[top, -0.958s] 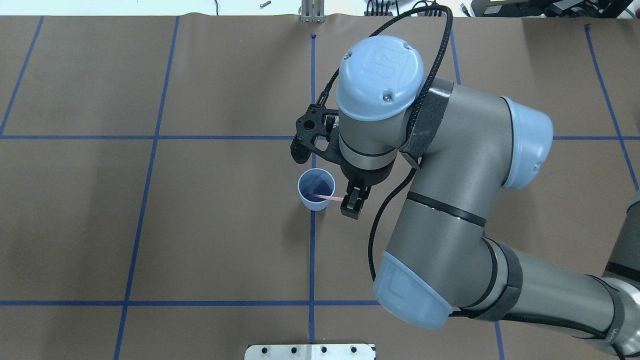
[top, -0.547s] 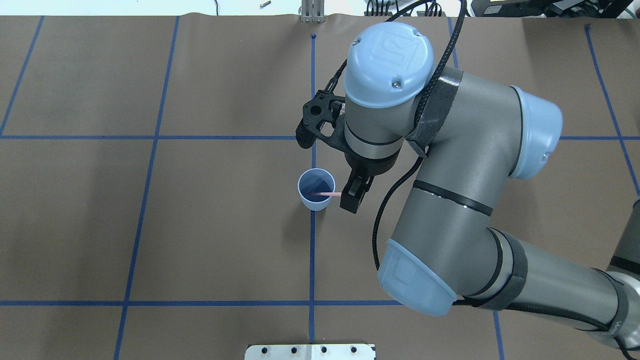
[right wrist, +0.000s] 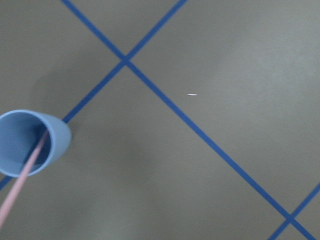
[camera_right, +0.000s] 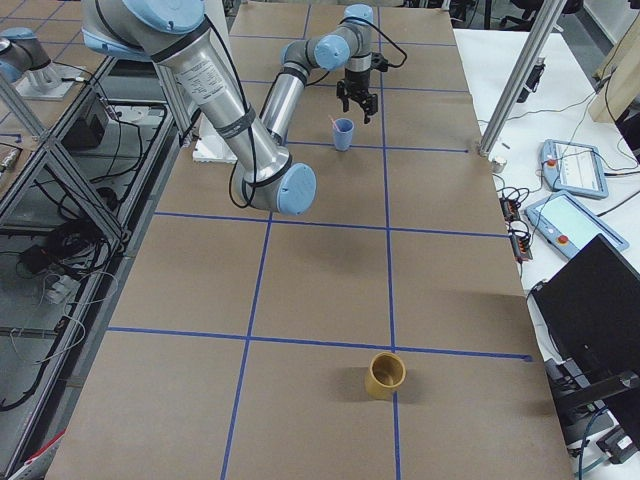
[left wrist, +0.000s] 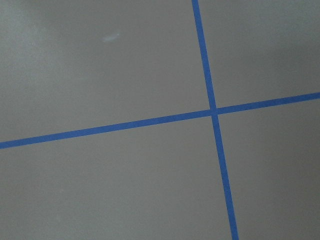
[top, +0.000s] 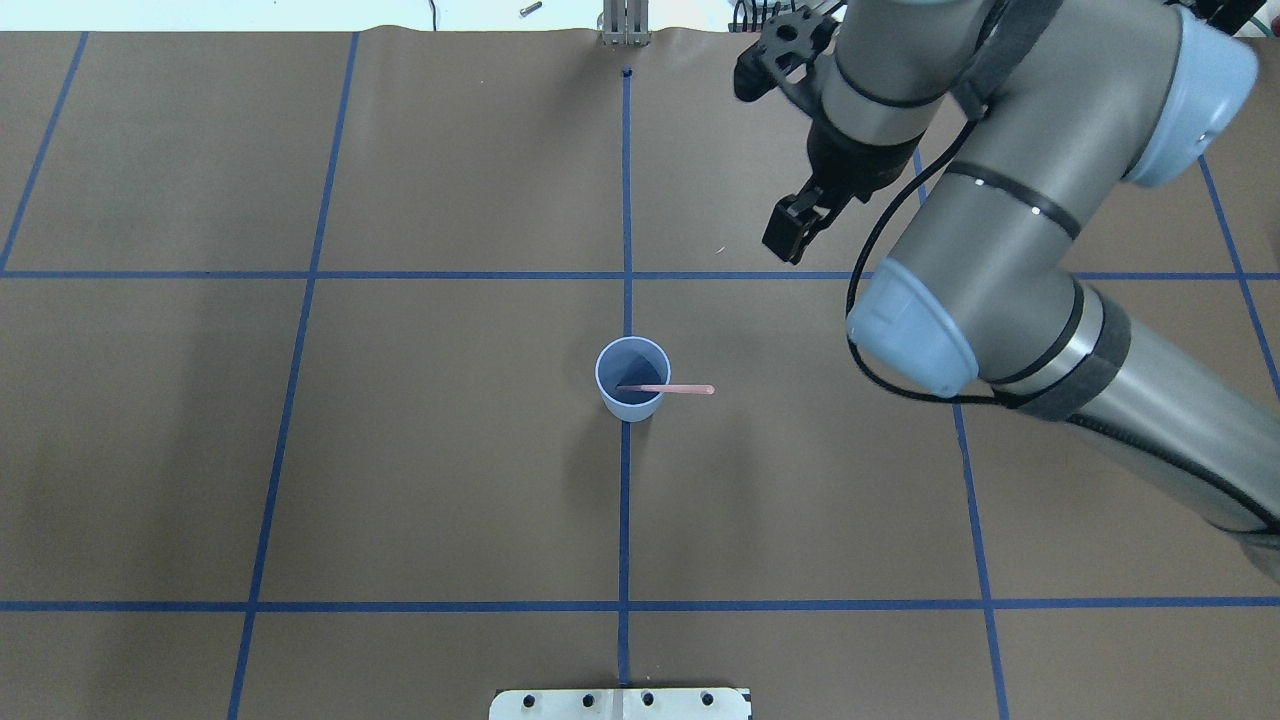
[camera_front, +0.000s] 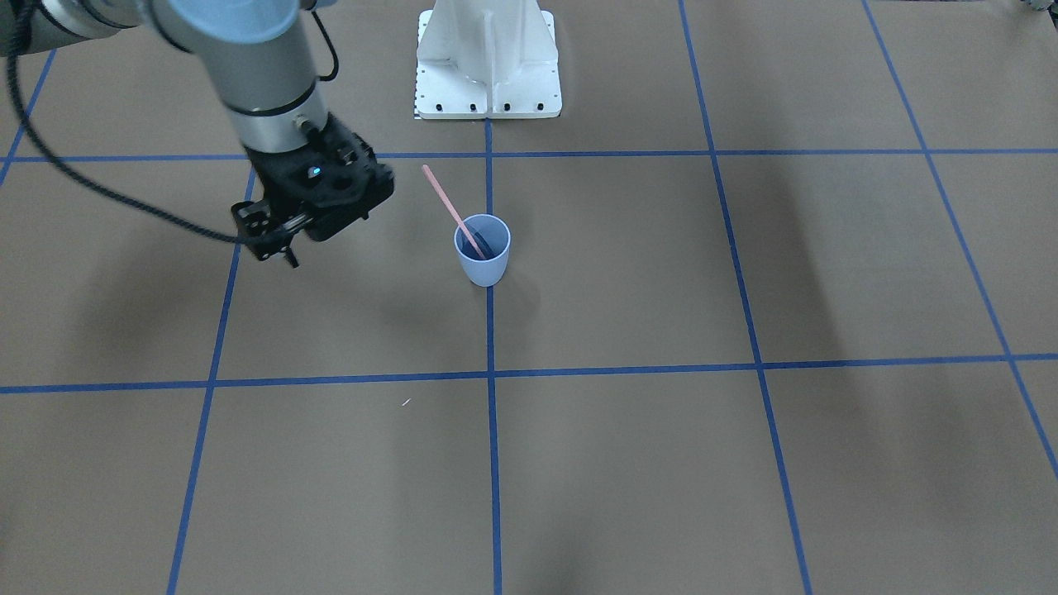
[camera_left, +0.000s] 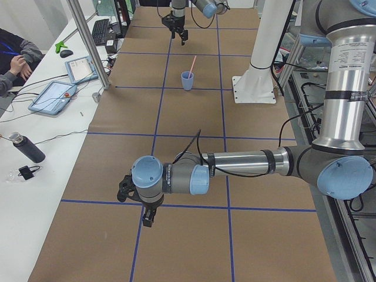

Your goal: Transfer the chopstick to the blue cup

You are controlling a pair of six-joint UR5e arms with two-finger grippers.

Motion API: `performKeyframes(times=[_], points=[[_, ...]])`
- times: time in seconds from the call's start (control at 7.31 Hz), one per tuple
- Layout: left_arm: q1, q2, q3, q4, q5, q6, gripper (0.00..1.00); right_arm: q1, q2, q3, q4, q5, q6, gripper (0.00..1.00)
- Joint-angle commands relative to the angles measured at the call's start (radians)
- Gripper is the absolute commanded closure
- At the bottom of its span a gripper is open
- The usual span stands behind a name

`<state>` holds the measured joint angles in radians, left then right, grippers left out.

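The blue cup [top: 632, 405], a smooth tapered light-blue plastic tumbler, stands upright on matte brown paper [top: 450, 450], over a blue tape line [top: 624, 520]. The chopstick [top: 680, 389], a thin straight pale-pink stick, rests tip-down inside the cup and leans on its rim. The black right gripper [top: 790, 235] hangs well apart from the cup, jaws wide open and empty. The left gripper [camera_left: 148, 218] is far from the cup; whether its jaws are parted or closed cannot be told.

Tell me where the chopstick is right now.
In the overhead view, the chopstick stands inside the blue cup at the view's middle, on the centre blue tape line, leaning over the rim toward the robot's right.
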<state>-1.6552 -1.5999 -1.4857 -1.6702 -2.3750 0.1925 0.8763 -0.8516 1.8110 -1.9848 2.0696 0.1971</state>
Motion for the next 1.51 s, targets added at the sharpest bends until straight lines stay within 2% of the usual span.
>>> performKeyframes(times=[0.0,0.14,0.27,0.41,0.68,0.96,1.37], points=[[0.0,0.0,-0.004,0.003,0.0,-0.007,0.01,0.18,-0.097,-0.154,0.132,0.097,0.002,0.01],[0.0,0.0,-0.027,0.007,-0.003,-0.083,0.01,0.246,-0.153,-0.209,0.191,0.14,-0.014,0.0],[0.0,0.0,-0.054,0.013,-0.001,-0.122,0.01,0.294,-0.212,-0.219,0.205,0.136,-0.016,0.0],[0.0,0.0,-0.057,0.013,-0.001,-0.123,0.01,0.363,-0.293,-0.216,0.205,0.133,-0.037,0.0],[0.0,0.011,-0.067,0.006,-0.001,-0.114,0.01,0.534,-0.445,-0.207,0.204,0.147,-0.27,0.0],[0.0,0.024,-0.07,0.001,-0.001,-0.113,0.01,0.639,-0.605,-0.141,0.208,0.139,-0.278,0.0],[0.0,0.061,-0.087,-0.003,-0.019,-0.111,0.01,0.668,-0.717,-0.076,0.266,0.144,-0.277,0.0]])
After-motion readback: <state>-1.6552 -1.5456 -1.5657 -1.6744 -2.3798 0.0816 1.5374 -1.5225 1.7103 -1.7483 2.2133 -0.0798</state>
